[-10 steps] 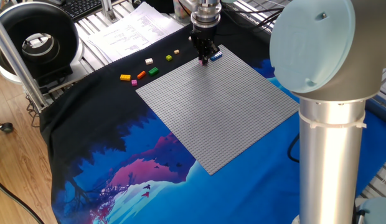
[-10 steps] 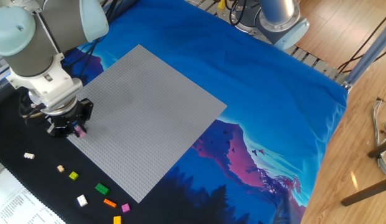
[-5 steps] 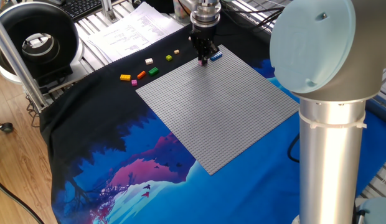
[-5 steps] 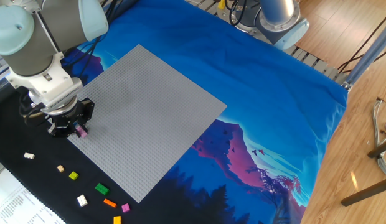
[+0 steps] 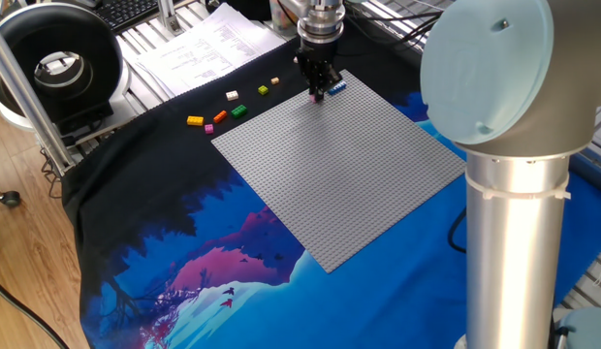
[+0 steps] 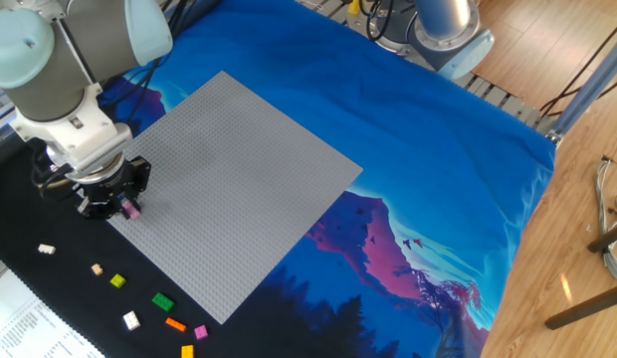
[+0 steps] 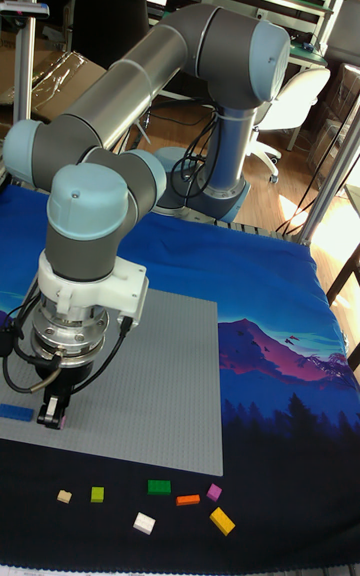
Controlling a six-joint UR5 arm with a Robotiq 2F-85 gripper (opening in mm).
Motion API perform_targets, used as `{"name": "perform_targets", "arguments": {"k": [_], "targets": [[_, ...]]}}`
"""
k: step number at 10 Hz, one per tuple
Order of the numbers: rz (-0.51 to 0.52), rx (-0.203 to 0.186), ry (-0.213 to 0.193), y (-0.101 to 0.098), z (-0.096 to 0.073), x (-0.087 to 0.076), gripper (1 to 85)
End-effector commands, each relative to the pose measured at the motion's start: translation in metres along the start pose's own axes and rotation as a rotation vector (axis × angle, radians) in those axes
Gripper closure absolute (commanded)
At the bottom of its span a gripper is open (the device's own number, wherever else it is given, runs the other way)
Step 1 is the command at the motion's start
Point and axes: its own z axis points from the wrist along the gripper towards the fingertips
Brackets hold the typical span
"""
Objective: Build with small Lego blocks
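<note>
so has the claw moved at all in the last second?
No. The claw sits at the same spot by the grey baseplate corner, beside the blue brick, shut on a pink brick.

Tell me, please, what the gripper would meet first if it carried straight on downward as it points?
Most likely the baseplate: the gripper points down over its edge, a pink brick in its jaws. The remaining gap is unclear.

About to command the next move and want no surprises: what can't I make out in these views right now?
- Whether the pink brick in the gripper touches the baseplate: too small in every view.
- Blue brick: clear in one fixed view; the arm hides it in the other, and the tall view's left edge crops it.
- Stud alignment under the fingertips: too fine.
- Papers: text unreadable.
</note>
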Motion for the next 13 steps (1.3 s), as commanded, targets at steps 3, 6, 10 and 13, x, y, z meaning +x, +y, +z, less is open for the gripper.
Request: {"name": "perform_targets", "arguments": {"k": [3,6,10,13], "targets": [[-0.006,0.000,-0.014,0.0008,-0.0013,0.0003,69.3],[-0.005,-0.004,-0.023,0.0018,-0.0016,-0.0019,67.7],[0.002,-0.001,-0.024,0.0002,-0.0006,-0.0026,66.0],[0.000,0.004,-0.015,-0.0015,0.0002,-0.0007,66.0]]}}
